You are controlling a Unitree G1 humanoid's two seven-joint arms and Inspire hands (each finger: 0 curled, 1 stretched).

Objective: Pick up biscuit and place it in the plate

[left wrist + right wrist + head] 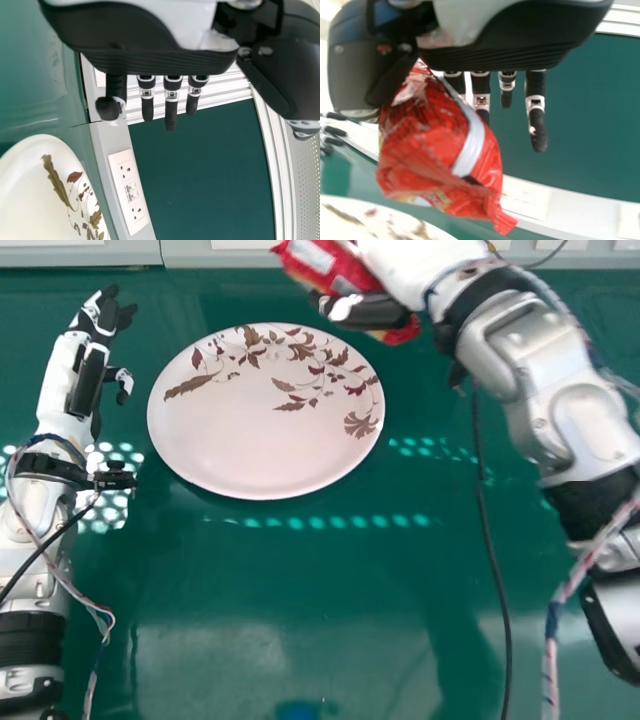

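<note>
Green, glossy table (pixel 300 600): working surface for the job, seen in the head view. On it sits a large, round, pale plate (pixel 235 445) with a brown and dark-red leaf pattern, flat and upright, its inner face bare and fit to receive.

Left hand, black and white (pixel 97 335): idle on the plate's left side, fingers apart and extended, nothing held.

Right hand, black and white (pixel 370 312): raised near the far right part of the plate's rim, clamped on the biscuit, thumb on one side and fingers on the other.

Smallest item, a shiny red biscuit packet with crimped ends (pixel 437 150): off the table, tilted, its bulk hanging out past the thumb in the right wrist view. Not placed.

Assessment: the pick appears complete and the transfer to the plate is in hand. The next move calls for bringing the packet toward the robot and leftward until it is well inside the rim, then lowering and letting go. Risk noted: an early release could leave it across the rim.
</note>
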